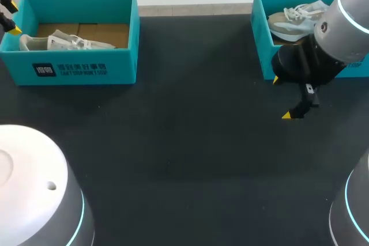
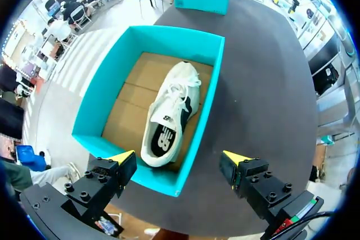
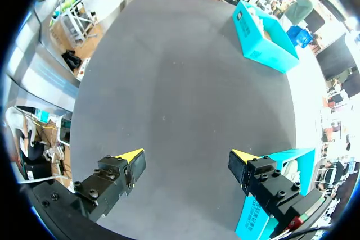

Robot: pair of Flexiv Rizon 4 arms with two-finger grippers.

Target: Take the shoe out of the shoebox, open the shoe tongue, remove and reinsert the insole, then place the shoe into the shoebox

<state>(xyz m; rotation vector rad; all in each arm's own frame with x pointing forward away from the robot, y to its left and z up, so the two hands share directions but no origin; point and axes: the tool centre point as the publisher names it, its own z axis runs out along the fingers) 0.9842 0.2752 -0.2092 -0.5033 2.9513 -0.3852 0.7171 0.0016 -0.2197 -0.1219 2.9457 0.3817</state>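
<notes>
Left gripper first: fingers spread wide, nothing in them, hanging over the end wall of the left shoebox closest to it. White shoe sits inside that shoebox, sole down on the cardboard floor, heel toward your gripper, toe toward the far wall, close along the long wall on the table-middle side. Insole shows through the collar. Right gripper is also wide open and empty, over bare table, well apart from the left shoebox, just outside a second box holding another shoe. Handling, my guess: shoe is light, upper soft and crushable, sole and heel stiffer, laces loose and may snag. Take it at the heel collar, or pinch across the midfoot
</notes>
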